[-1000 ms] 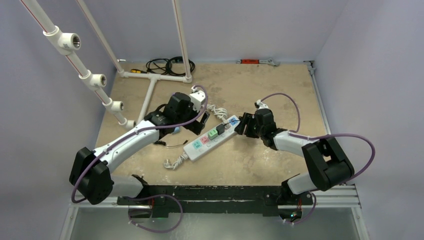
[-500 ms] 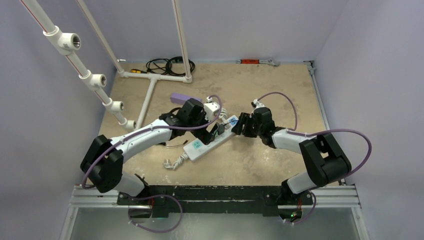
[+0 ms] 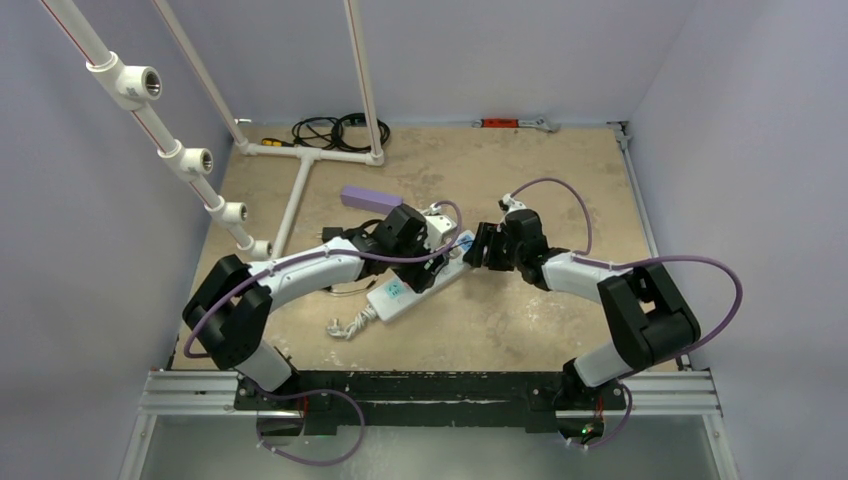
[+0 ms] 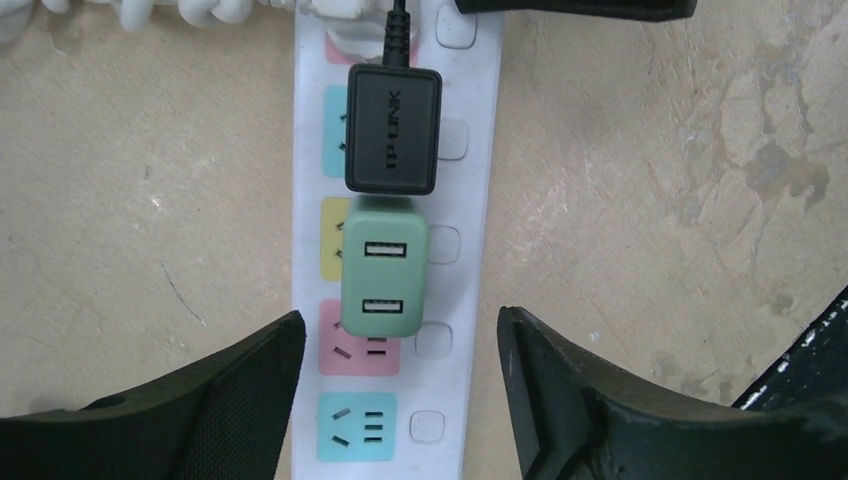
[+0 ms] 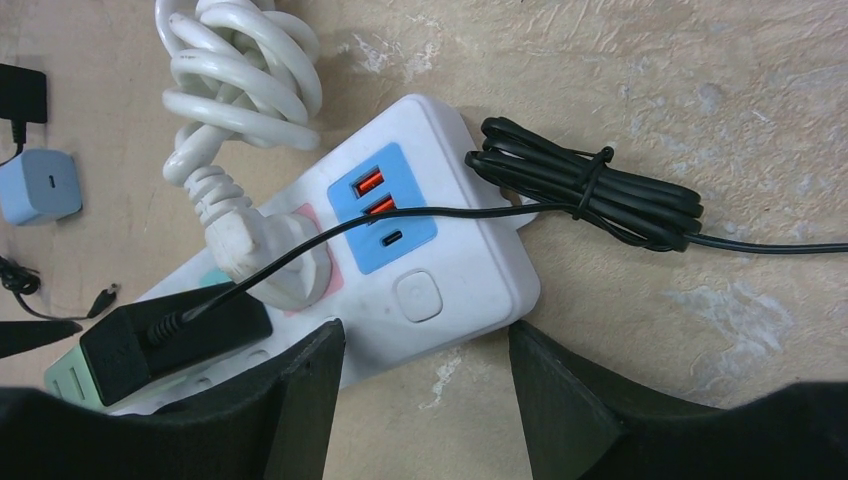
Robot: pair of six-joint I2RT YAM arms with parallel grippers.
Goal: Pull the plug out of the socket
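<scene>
The white power strip (image 4: 470, 190) lies on the table with pink, yellow and blue outlet faces. A black TP-LINK adapter plug (image 4: 392, 130) and a green USB charger (image 4: 384, 268) sit in it side by side. My left gripper (image 4: 400, 400) is open and hovers over the strip, its fingers (image 4: 210, 410) on either side, just short of the green charger. My right gripper (image 5: 425, 400) is open at the strip's end (image 5: 450, 270), near the blue USB panel (image 5: 383, 207) and a white plug (image 5: 280, 265). In the top view the left gripper (image 3: 432, 268) is over the strip (image 3: 390, 296) and the right gripper is at its end.
The bundled white cord (image 5: 240, 70) and a tied black cable (image 5: 590, 195) lie by the strip's end. A small blue-grey charger (image 5: 40, 185) lies loose. A purple box (image 3: 372, 197), white pipe frame (image 3: 300, 170), black cable coil (image 3: 325, 128) and a tool (image 3: 510, 123) lie farther back.
My left arm has swung right and down, uncovering the purple box, and its gripper now sits over the strip. My right gripper has edged slightly left toward the strip's end.
</scene>
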